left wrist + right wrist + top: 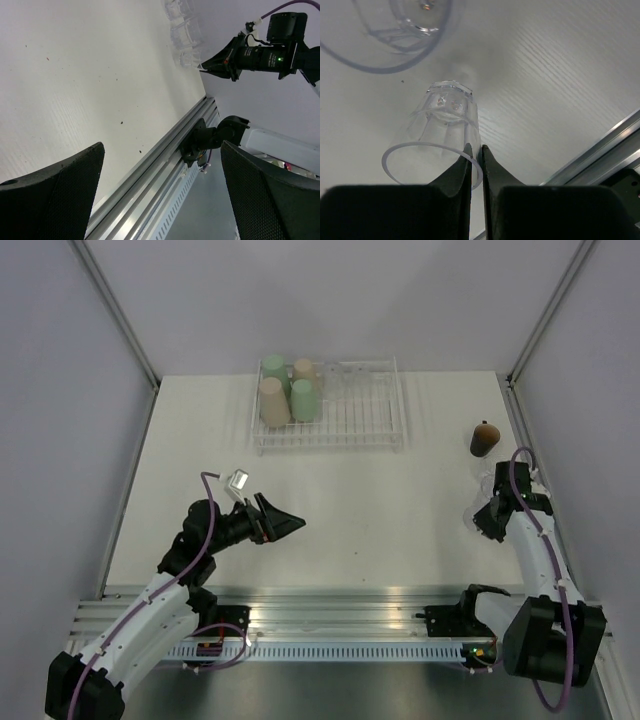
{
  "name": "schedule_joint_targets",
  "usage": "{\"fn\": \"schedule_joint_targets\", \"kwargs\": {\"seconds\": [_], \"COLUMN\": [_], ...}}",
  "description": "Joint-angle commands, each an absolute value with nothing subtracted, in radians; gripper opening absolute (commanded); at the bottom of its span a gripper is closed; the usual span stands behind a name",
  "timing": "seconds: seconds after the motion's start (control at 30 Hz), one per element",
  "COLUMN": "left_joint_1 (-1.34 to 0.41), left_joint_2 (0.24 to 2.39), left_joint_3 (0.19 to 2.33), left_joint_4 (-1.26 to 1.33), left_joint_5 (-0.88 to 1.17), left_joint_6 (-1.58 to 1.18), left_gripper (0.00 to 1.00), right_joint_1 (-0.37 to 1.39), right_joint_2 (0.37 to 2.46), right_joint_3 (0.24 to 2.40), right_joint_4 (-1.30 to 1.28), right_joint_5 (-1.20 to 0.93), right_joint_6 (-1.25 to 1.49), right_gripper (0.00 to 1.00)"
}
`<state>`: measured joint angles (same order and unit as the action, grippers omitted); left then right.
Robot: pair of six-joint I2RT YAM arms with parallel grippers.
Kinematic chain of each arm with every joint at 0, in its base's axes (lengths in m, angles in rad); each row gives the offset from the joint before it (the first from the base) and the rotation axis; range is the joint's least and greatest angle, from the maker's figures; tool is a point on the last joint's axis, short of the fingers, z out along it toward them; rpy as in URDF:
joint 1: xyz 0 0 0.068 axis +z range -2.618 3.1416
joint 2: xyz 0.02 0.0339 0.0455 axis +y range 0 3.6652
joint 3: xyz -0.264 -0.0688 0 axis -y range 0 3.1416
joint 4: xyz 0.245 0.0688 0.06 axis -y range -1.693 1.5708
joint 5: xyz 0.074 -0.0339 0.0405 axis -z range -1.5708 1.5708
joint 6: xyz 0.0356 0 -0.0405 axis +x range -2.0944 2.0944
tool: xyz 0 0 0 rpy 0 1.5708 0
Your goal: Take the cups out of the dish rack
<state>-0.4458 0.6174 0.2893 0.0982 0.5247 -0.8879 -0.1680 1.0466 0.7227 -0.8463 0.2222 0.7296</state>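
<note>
The white wire dish rack (345, 425) stands at the back of the table. In its left half are green tumblers (305, 400) and beige tumblers (274, 403); faint clear cups sit at its back right (345, 375). A dark brown cup (485, 438) stands on the table at the right. My right gripper (475, 155) is shut on the rim of a clear cup (442, 127) low over the table at the right (478, 515). Another clear cup (412, 25) stands just beyond it. My left gripper (285, 524) is open and empty over the table's left middle.
The aluminium rail (330, 615) runs along the near edge. Grey walls close in the sides and back. In the left wrist view the right arm (265, 52) and a row of clear cups (182, 35) show across the table.
</note>
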Motion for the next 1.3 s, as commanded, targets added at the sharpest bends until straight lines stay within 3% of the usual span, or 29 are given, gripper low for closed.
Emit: {"fn": "schedule_joint_targets", "kwargs": {"seconds": [0.0,0.23,0.67,0.9,1.27], "left_joint_1": [-0.448,-0.448,-0.448,-0.448,-0.448], "left_joint_2": [0.609,0.615,0.635,0.664,0.676], "left_joint_3": [0.301,0.302,0.359,0.380,0.402], "left_joint_4": [0.081,0.077,0.006,-0.028,-0.057], "left_joint_5": [0.514,0.512,0.503,0.502,0.480], "left_joint_6": [-0.838,-0.836,-0.804,-0.810,-0.810], "left_gripper": [1.00,1.00,1.00,1.00,1.00], "right_joint_1": [-0.266,-0.406,-0.715,-0.764,-0.769], "right_joint_2": [1.066,1.040,1.091,1.081,1.052], "right_joint_3": [0.686,0.744,0.637,0.604,0.686], "right_joint_4": [-0.835,-0.888,-0.726,-0.617,-0.701], "right_joint_5": [0.166,0.252,-0.044,-0.126,-0.034], "right_joint_6": [0.735,0.759,0.781,0.893,0.923], "right_gripper": [0.01,0.01,0.01,0.01,0.01]}}
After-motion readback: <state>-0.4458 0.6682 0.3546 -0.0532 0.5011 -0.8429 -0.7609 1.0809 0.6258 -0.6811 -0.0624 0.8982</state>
